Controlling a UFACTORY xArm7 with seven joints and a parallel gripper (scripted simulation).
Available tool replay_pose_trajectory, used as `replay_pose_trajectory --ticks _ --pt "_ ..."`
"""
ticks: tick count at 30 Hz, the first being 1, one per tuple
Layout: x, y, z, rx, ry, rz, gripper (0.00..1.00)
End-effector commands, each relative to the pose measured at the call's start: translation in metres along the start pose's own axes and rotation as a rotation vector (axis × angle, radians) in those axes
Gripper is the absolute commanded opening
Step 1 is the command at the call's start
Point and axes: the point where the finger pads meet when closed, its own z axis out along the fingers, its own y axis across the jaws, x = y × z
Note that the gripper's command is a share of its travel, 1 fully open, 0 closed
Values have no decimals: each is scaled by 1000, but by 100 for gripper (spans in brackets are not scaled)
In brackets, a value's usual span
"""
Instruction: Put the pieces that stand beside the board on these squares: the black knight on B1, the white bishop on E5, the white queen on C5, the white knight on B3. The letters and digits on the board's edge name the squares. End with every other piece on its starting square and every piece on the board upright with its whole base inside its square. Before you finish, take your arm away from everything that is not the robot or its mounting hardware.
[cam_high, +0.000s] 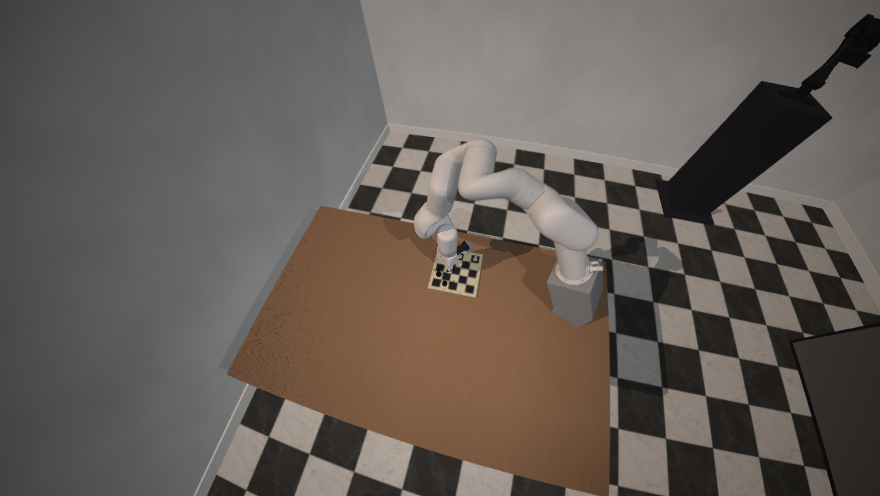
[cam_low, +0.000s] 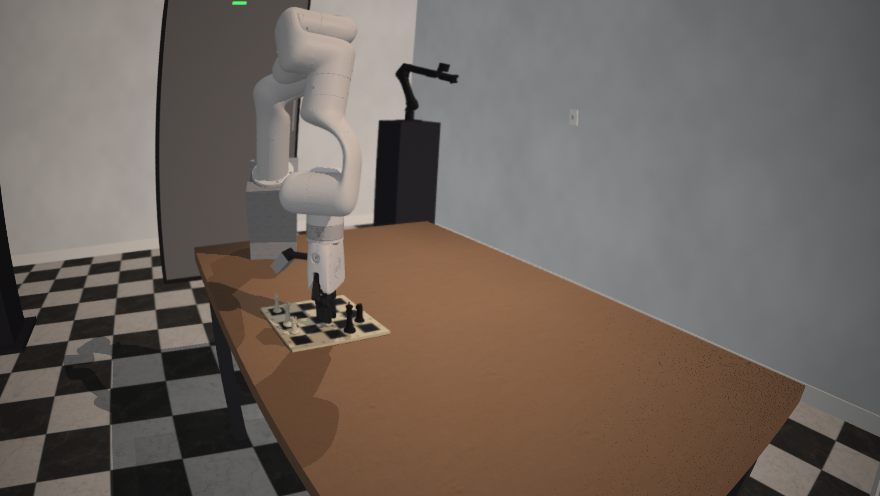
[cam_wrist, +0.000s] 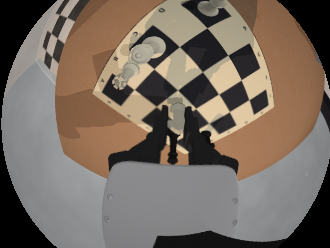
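Observation:
The small chessboard (cam_high: 456, 274) lies on the brown table and also shows in the exterior view (cam_low: 324, 323) and the wrist view (cam_wrist: 189, 59). My gripper (cam_wrist: 176, 114) is down over the board near its edge, shut on a pale piece that I take for the white knight (cam_wrist: 176, 114), low over a square. It also shows in the exterior view (cam_low: 323, 306). White pieces stand along the far row: one in the corner (cam_wrist: 209, 6) and others (cam_wrist: 140, 52) further along. Two black pieces (cam_low: 352, 317) stand on the board's right side.
The robot base (cam_high: 573, 295) stands at the table's edge behind the board. A dark pillar with a small arm (cam_low: 406, 172) and a tall dark panel (cam_low: 203, 135) stand beyond the table. I see no pieces beside the board.

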Motion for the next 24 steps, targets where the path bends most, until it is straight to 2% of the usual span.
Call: replay_pose_trajectory --ticks 1,24 --pt "-1 -1 -1 1 -2 0 0" --pt "-2 -3 -1 1 -2 1 0"
